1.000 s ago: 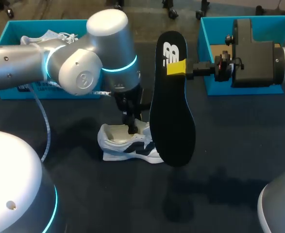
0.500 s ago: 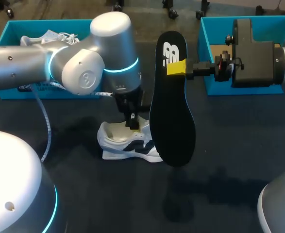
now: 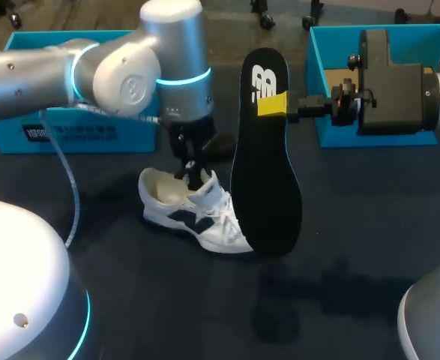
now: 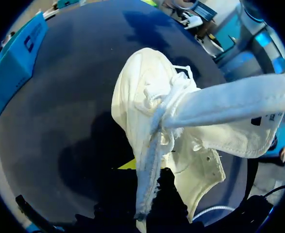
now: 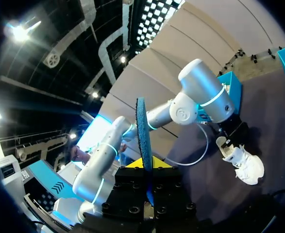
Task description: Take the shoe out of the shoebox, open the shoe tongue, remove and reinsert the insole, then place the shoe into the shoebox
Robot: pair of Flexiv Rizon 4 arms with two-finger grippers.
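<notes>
- Shoe [image 3: 193, 216]: a white low trainer with a dark mark on its side is sitting on the table [image 3: 354, 225] right under the left gripper [image 3: 192, 171]. Its toe is pointing away from that gripper. Whether the whole sole is touching the table cannot be told.
- In the left wrist view the upper is showing as soft white fabric with rumpled laces [image 4: 157, 94]. The padded tongue [image 4: 229, 111] is standing out ahead of the fingers as a long, rounded flap.
- The left gripper is pinching the shoe at its opening. A narrow white strip of the upper is running in between the dark fingers, and one yellow tip is showing beside it.
- Insole [image 3: 268, 180]: a thin, flat, dark, foot-shaped piece is hanging upright in the air. Its broad rounded end is hanging below the right gripper [image 3: 273, 105], in front of the shoe's toe.
- The right gripper is clamping the insole's narrower end from both faces. In the right wrist view the insole is rising edge-on from between the yellow tips.
- A bright blue open shoebox [image 3: 70, 131] is standing beyond the left gripper, and a second shoebox [image 3: 321, 67] is standing behind the right gripper.
- The table is showing a dark, matte top.
</notes>
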